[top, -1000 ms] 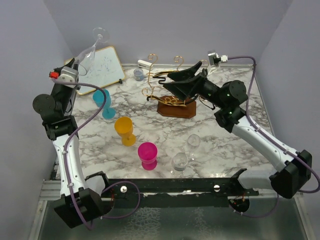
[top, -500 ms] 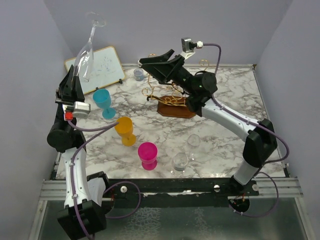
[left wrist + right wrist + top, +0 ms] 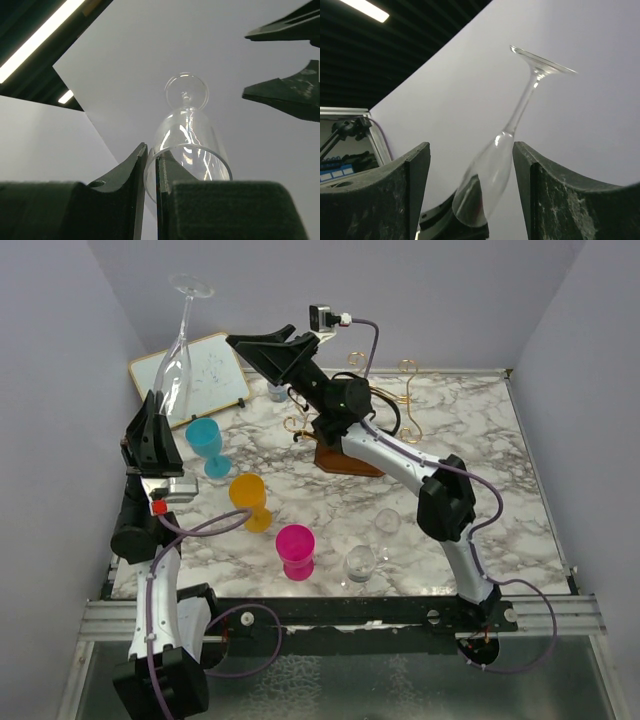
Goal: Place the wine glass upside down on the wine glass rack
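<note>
Lab booth, plain grey walls point(image 3: 60, 340), marble tabletop point(image 3: 510, 460)

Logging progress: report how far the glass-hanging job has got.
Done: wine glass lifted, inverted, foot up. In hand: left tool grips its rim; the open right tool faces it, perhaps for a handover. Left: hanging it on the rack, which carries no glass.

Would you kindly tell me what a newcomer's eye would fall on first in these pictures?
The eye goes first to the clear wine glass, held foot-up high over the rear left of the table by the left claw, shut on its rim. Next comes the right claw, open and raised towards the glass, its arm partly hiding the gold wine glass rack.
</note>
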